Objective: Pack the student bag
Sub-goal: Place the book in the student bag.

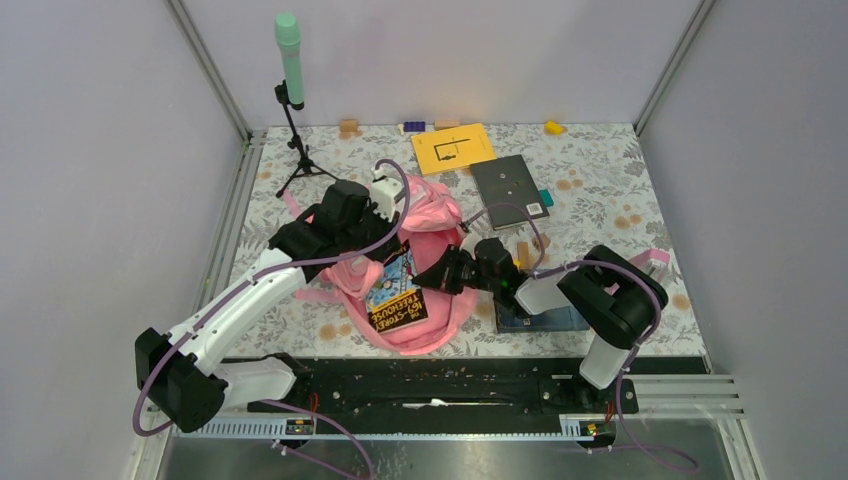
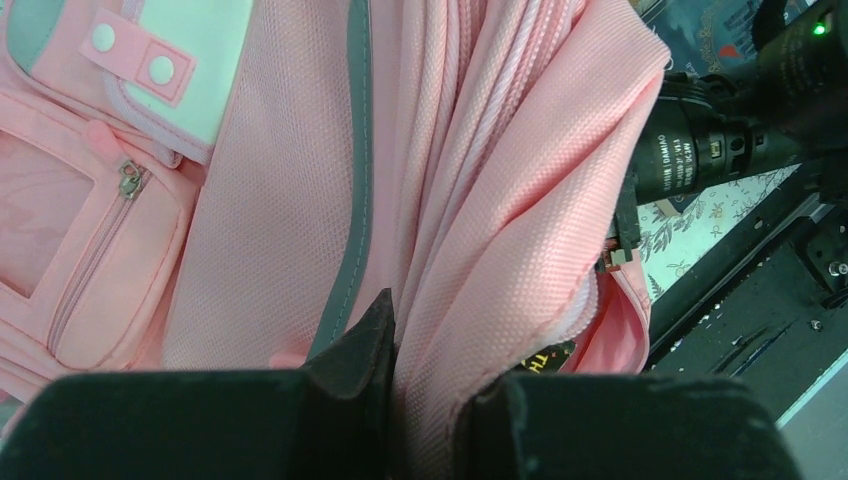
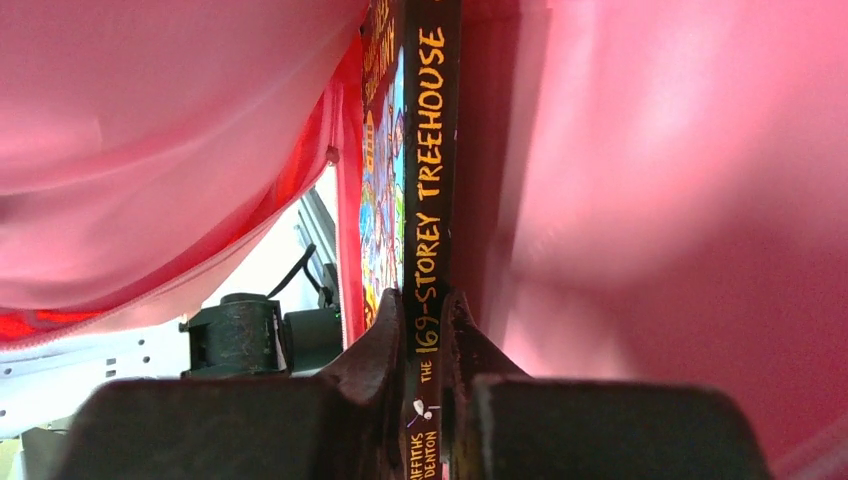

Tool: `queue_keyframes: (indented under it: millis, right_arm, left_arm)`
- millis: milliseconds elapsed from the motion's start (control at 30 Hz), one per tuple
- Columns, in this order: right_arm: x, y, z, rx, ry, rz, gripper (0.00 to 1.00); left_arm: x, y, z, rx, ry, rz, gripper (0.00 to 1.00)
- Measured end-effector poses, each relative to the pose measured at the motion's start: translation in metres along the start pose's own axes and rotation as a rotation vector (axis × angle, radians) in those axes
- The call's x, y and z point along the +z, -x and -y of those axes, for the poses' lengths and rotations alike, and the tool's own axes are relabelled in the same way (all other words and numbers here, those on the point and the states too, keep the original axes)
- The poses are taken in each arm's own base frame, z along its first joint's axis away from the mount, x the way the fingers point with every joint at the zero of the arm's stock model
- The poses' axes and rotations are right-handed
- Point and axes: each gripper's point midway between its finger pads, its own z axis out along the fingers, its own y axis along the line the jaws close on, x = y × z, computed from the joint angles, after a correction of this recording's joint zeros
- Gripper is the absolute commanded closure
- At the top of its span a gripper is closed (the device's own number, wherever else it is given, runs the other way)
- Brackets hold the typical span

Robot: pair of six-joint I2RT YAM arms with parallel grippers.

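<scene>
The student bag (image 1: 440,215), a big soft pink backpack, lies mid-table with its mouth toward the arms. My left gripper (image 1: 385,250) is shut on a fold of the bag's opening edge (image 2: 470,300), and the fabric is pinched between its fingers (image 2: 435,360). A paperback, "The 169-Storey Treehouse" (image 1: 398,305), lies inside the open mouth. My right gripper (image 1: 432,280) is shut on the book's black spine (image 3: 430,150), with a finger on each side (image 3: 425,320). Pink lining (image 3: 650,200) surrounds the book. A sliver of the book (image 2: 548,358) shows under the held flap.
A yellow booklet (image 1: 454,147) and a grey book (image 1: 511,185) lie behind the bag. A dark blue book (image 1: 540,320) sits under the right arm. A green-topped microphone stand (image 1: 289,60) stands back left. Small blocks (image 1: 349,127) line the far edge, and a pink item (image 1: 655,262) lies at the right.
</scene>
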Motion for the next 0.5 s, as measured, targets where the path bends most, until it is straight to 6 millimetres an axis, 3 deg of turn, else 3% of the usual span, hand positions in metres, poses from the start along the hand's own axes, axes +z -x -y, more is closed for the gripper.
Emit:
queue_keyframes:
  millis: [133,367,500]
  right_arm:
    - [-0.011,-0.001,-0.004,-0.016,0.013,0.020,1.00]
    - [-0.026,0.013,-0.046,-0.118,0.118,0.069,1.00]
    - [-0.025,0.016,-0.052,-0.125,0.135,0.070,1.00]
  left_arm:
    - [-0.002,0.000,-0.002,0.023,0.013,0.003,1.00]
    - [-0.025,0.011,-0.004,0.114,0.029,0.070,1.00]
    - [-0.030,0.014,-0.003,0.151,0.027,0.087,1.00]
